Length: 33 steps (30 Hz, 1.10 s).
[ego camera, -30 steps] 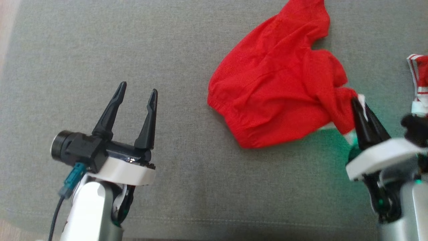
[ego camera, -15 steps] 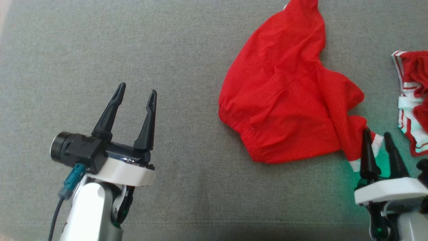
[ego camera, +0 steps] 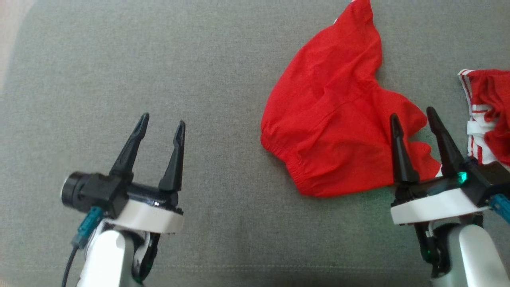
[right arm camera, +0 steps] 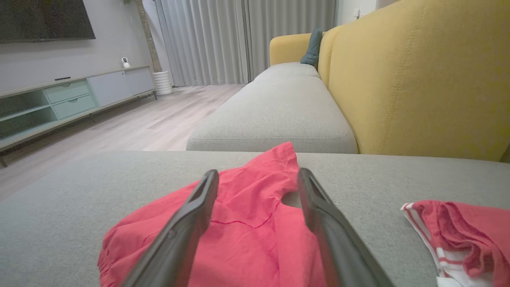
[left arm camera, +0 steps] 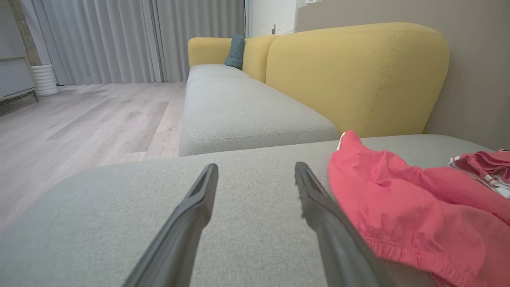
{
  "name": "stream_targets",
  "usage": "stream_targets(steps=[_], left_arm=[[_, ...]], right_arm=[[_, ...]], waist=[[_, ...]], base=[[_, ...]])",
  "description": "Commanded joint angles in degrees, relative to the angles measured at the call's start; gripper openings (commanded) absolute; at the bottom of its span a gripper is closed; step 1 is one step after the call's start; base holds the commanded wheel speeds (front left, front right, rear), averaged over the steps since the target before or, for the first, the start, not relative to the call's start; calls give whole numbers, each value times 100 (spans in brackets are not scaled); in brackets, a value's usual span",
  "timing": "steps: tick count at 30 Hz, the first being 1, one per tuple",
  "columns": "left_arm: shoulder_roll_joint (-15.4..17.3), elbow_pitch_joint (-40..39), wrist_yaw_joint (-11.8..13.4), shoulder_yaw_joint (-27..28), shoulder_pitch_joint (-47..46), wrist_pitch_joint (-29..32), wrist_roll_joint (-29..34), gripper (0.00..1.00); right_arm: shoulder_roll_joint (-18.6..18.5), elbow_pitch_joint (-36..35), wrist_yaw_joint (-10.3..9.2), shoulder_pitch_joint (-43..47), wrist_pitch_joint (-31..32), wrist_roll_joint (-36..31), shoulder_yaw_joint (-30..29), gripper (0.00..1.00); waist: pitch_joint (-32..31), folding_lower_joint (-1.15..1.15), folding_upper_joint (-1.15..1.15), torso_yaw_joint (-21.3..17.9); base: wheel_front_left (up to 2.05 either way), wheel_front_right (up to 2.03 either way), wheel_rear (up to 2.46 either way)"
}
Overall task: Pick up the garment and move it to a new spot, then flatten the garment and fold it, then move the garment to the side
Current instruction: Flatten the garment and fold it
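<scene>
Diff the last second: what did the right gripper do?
The right gripper let go of the red garment at its corner, opened, and moved forward over its near edge. The garment lies crumpled on the grey cushion. The left gripper stayed open and clear of it.

The garment (ego camera: 334, 131) was a plain red piece of thin cloth, lying loose and rumpled on the grey cushion (ego camera: 199, 59), right of its middle. Its gathered elastic edge (ego camera: 279, 153) faced the near left; a narrower tip reached the far side.
</scene>
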Motion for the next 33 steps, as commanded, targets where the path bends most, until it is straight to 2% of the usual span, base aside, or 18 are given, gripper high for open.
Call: stream_targets(steps=[1,13,19,26,30,33], left_arm=[[65,-222,46,205,11,-69,31,100],[30,-209,99,157,189,-69,9,100],[19,-119,40,-171,206,-66,-48,100],[-16,40,-47,-1581,107,504,-772,100],[118,163,-50,-2415,-86,833,-1395,100],[250,364,-51,-2735,-296,998,-1761,100]], right_arm=[[-81,-261,-5,-37,61,-9,189,100],[-56,-315,-5,107,162,140,226,100],[-58,-313,-5,111,169,150,241,100],[-49,-336,-5,112,191,149,282,100],[-35,-364,-5,79,179,148,313,100],[-23,-381,-5,56,167,146,319,100]], waist=[[-58,0,0,23],[-198,0,0,60],[-197,0,0,42],[-88,0,0,-156],[12,0,0,-341],[94,0,0,-480]], base=[[0,0,0],[0,0,0],[0,0,0],[0,0,0],[0,0,0],[0,0,0]])
